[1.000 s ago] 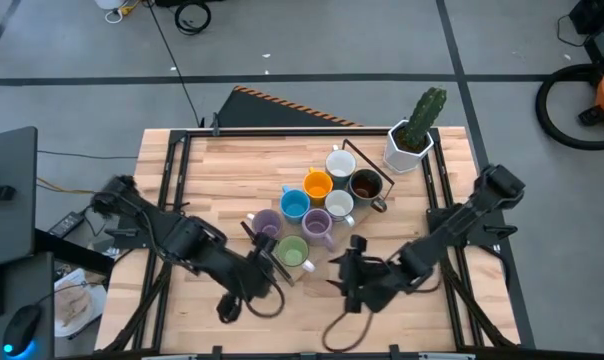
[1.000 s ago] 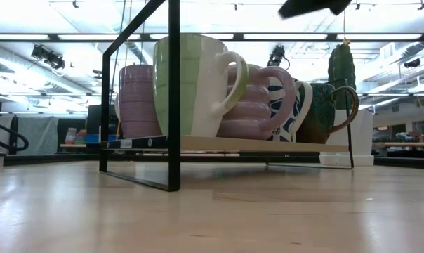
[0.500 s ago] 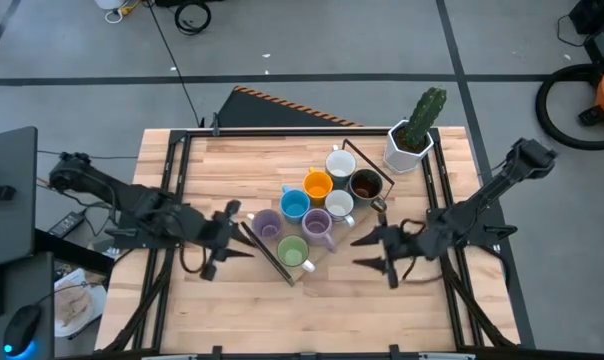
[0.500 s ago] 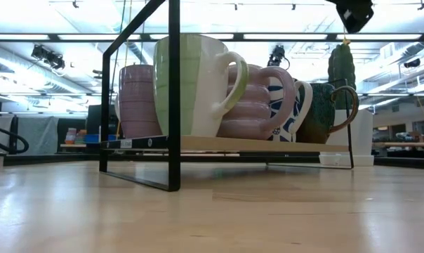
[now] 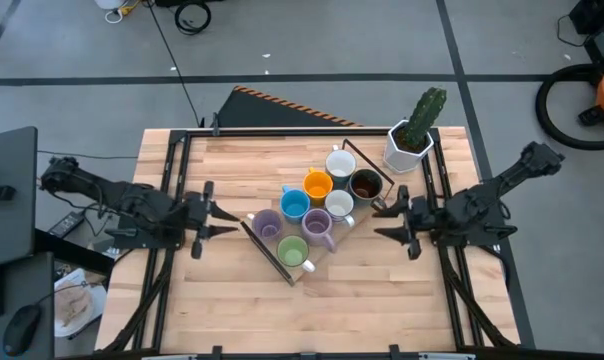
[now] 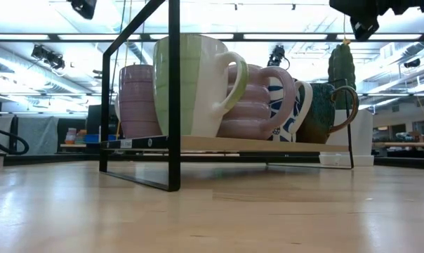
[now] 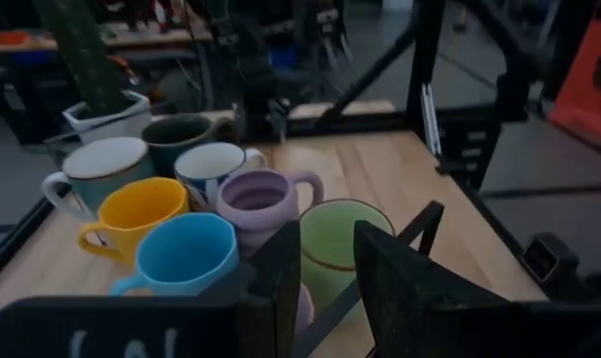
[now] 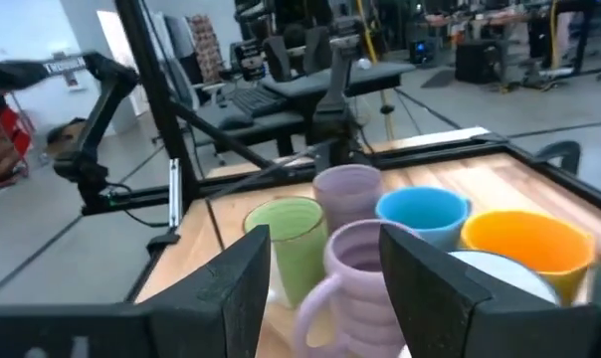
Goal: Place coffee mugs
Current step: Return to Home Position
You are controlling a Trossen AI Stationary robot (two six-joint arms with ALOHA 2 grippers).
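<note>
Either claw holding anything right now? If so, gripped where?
Nothing is held. The left claw and right claw are both open and empty, one on each side of the shelf, where the mugs stand.

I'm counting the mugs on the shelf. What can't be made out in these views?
Low view: the blue mug, orange mug and far white mug are hidden behind the green mug and lilac mugs.
Left wrist view: the nearest lilac mug is mostly behind the left gripper.
Right wrist view: the near white mug is partly behind the right gripper and cut off by the edge.
</note>
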